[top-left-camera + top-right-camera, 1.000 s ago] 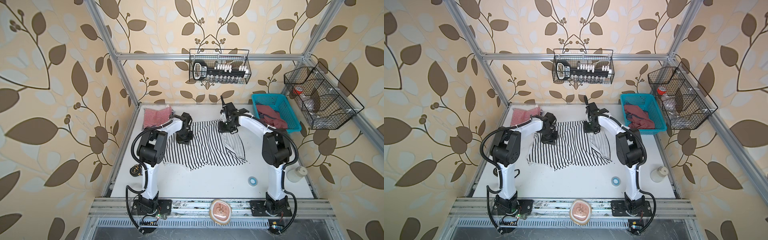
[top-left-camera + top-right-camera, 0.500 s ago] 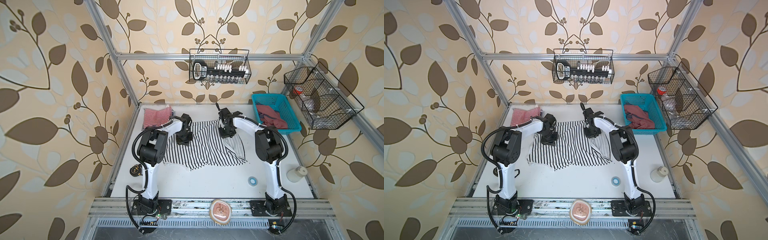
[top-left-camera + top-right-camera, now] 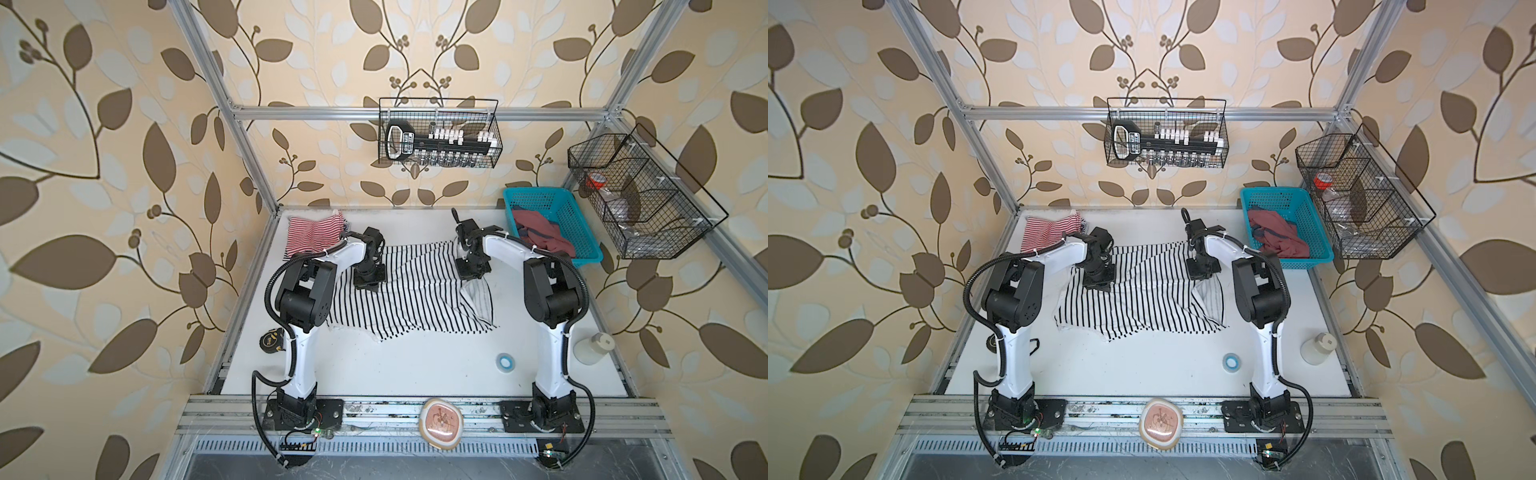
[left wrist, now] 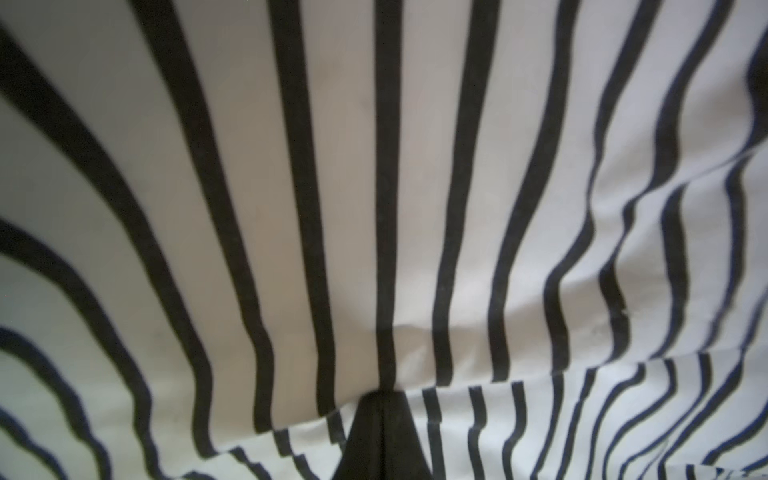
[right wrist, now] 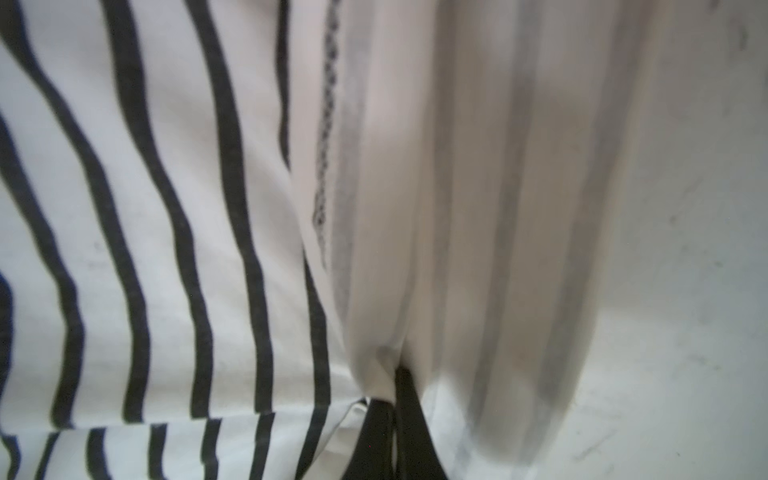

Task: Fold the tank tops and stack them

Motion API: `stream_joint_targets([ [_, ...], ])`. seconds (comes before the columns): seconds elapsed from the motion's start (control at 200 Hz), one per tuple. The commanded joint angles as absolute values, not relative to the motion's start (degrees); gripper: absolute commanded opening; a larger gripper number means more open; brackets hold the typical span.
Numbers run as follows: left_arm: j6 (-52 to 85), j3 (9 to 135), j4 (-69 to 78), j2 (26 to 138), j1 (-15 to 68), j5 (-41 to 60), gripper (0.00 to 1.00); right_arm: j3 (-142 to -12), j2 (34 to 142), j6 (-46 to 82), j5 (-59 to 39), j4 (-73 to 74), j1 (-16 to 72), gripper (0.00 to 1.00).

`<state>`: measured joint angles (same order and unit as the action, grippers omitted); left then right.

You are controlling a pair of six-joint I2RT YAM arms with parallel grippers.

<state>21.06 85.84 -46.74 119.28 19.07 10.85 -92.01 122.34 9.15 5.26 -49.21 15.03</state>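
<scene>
Both top views: left gripper (image 3: 368, 286) and right gripper (image 3: 472, 275) down well in from far edge of black-and-white striped tank top (image 3: 415, 303). Top spread mid-table, near hem rumpled, right side flipped over. Bare table (image 3: 415, 365) in front, open room. Red-and-white striped top (image 3: 312, 235) at far-left corner. Teal basket (image 3: 536, 192) far right holds dusty red top (image 3: 540, 232).
Left wrist: jaws fully closed, pinching striped cloth.
Right wrist: jaws closed on pale flipped fold, bare table beside.

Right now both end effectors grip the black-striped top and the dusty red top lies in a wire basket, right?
No: the dusty red top lies in the blue plastic basket, as both top views show. Left end effector and right end effector do grip the black-striped top.
</scene>
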Motion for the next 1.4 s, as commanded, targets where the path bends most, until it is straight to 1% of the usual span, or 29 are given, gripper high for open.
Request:
stream_joint_targets([
  [0.0,19.95,81.54,-50.19,126.85,18.6,4.97,0.0,-89.62,120.26,9.21,2.9,-50.03,11.67,0.0],
  [0.035,19.92,81.49,-50.19,127.05,18.56,4.86,0.0,-89.33,120.0,9.29,1.87,-49.91,10.68,0.03],
  [0.095,19.86,81.45,-50.27,127.31,18.54,4.38,0.0,-88.87,119.59,9.6,1.08,-49.66,9.07,0.13],
  [0.17,19.85,81.47,-50.36,127.45,18.48,3.92,0.0,-88.76,119.16,9.45,1.26,-49.49,7.14,0.15],
  [0.245,19.75,81.79,-50.52,127.6,18.37,4.0,0.0,-88.93,118.62,9.42,1.74,-49.39,5.37,0.19],
  [0.345,19.75,82.4,-50.55,127.02,18.37,5.15,0.0,-89.01,116.52,9.41,2.44,-49.08,4.48,0.2],
  [0.42,19.77,82.52,-50.43,126.31,18.38,5.49,0.0,-88.42,113.99,9.64,1.62,-47.97,5.42,0.21],
  [0.52,19.69,83.09,-50.71,125.78,18.37,5.81,0.0,-88.42,111.56,9.51,0.99,-46.23,9.47,0.23],
  [0.615,19.68,83.3,-50.45,125.47,18.37,6.87,0.0,-90.77,112.85,9.23,-2.61,-45.0,14.57,0.24],
  [0.7,19.6,83.24,-50.36,125.4,18.37,7.28,0.0,-94.85,117.08,9.31,-5.32,-45.8,16.93,0.21],
  [0.77,19.49,83.15,-50.36,125.35,18.37,7.27,0.0,-99.3,121.78,9.73,-6.99,-47.0,17.32,0.12],
  [0.85,19.42,83.02,-50.36,125.42,18.37,7.08,0.0,-103.17,126.08,10.17,-8.46,-47.41,17.29,0.04],
  [1.08,19.5,82.4,-50.54,125.95,18.37,6.28,0.0,-112.31,135.02,10.41,-8.4,-50.27,14.92,0.01],
  [1.394,20.3,79.74,-49.94,126.26,17.33,5.82,0.0,-117.15,139.5,9.93,-4.67,-51.63,8.52,0.0],
])
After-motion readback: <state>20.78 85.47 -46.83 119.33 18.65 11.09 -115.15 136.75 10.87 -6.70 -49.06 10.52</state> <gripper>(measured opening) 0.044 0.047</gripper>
